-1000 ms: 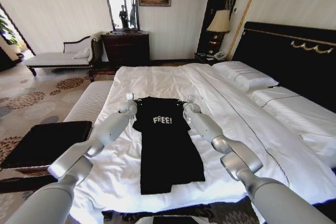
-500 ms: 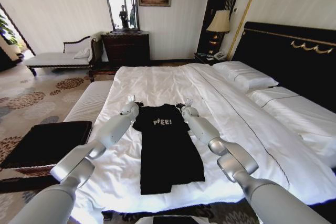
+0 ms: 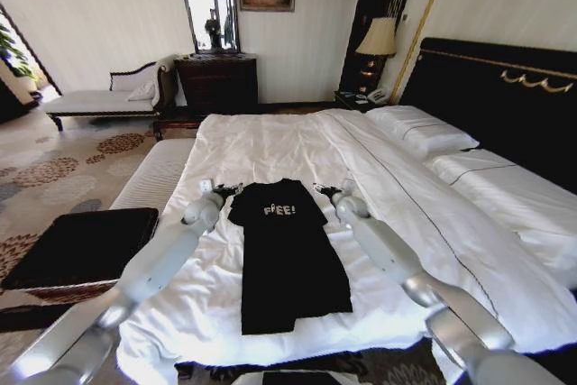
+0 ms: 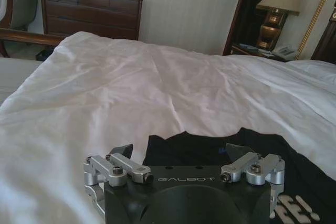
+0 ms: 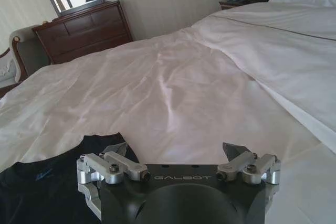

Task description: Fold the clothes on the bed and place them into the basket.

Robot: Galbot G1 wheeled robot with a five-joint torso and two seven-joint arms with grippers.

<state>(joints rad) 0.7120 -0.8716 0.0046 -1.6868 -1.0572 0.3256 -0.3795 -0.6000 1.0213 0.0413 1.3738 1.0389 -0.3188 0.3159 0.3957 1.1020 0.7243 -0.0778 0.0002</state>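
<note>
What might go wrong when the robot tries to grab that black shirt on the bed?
1. The left gripper and right gripper sit open at the T-shirt's shoulders, well above the soft white duvet; their fingers might pinch the duvet too.
2. If only one side catches, the shirt could bunch up crooked.
3. The basket is off to the left, so the shirt might unfold on the way.

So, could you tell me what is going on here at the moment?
The robot is working on a black "FREE" T-shirt lying flat on the white bed. Its left gripper and right gripper hover over the duvet at the shirt's two shoulders, both open and holding nothing. The shirt looks narrowed, its sides apparently tucked in, but it is not yet folded small. The black-topped basket waits on the bench to the robot's left.
</note>
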